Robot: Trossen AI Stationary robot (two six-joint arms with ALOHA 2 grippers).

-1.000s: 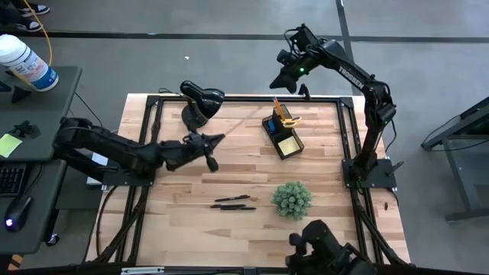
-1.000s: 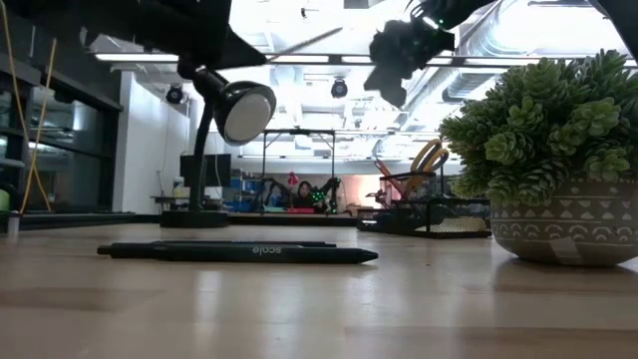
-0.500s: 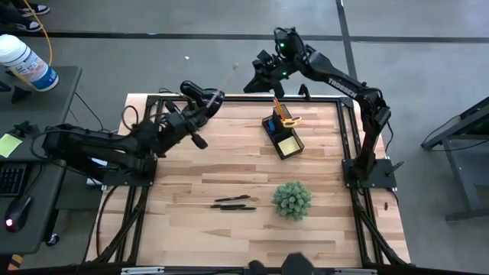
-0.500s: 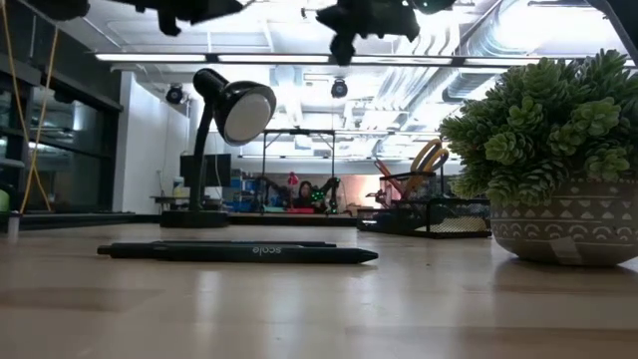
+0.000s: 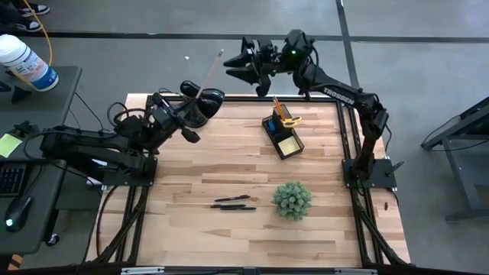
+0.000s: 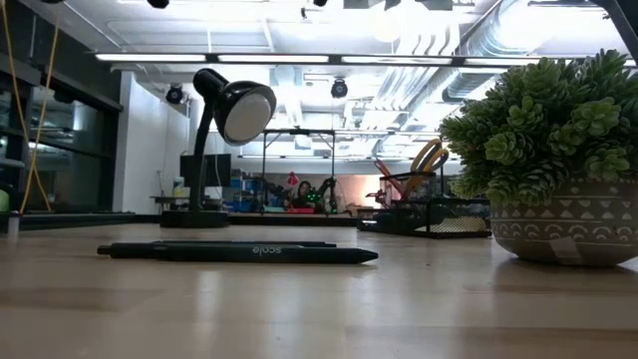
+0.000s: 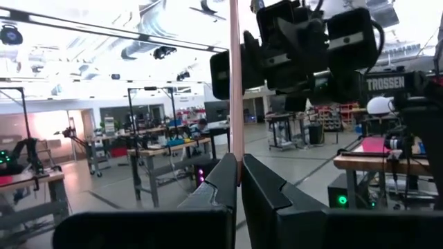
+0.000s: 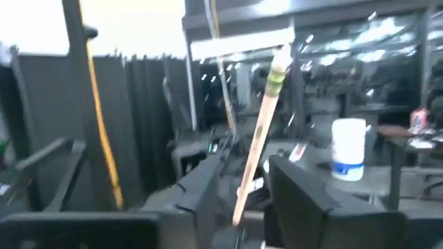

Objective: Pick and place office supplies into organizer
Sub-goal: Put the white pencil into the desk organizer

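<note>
Holding a wooden pencil [image 5: 211, 70] by its lower end, the left gripper [image 5: 192, 107] is clamped shut on it above the desk lamp [image 5: 200, 99] at the table's far-left edge, and the pencil's long axis runs up and away toward one o'clock in the high view. The right gripper [image 5: 235, 66] hangs off the table's far edge, fingers spread apart, its tips just beside the pencil's free end at about three o'clock from it, so a handover looks to turn on those open fingers lining up around the shaft. The right wrist view shows what the overhead cannot: the pencil [image 8: 259, 131] stands between the right arm's two fingers without visibly touching either. The left wrist view shows the shaft [image 7: 235, 83] pinched upright between closed fingers, the other arm's gripper close behind it. The black organizer [image 5: 281, 131], with yellow-handled scissors [image 5: 287, 118] and a yellow sticky-note pad [image 5: 288, 143] in it, sits nearer the right arm; three black pens [image 5: 233, 202] lie on the table toward six o'clock.
</note>
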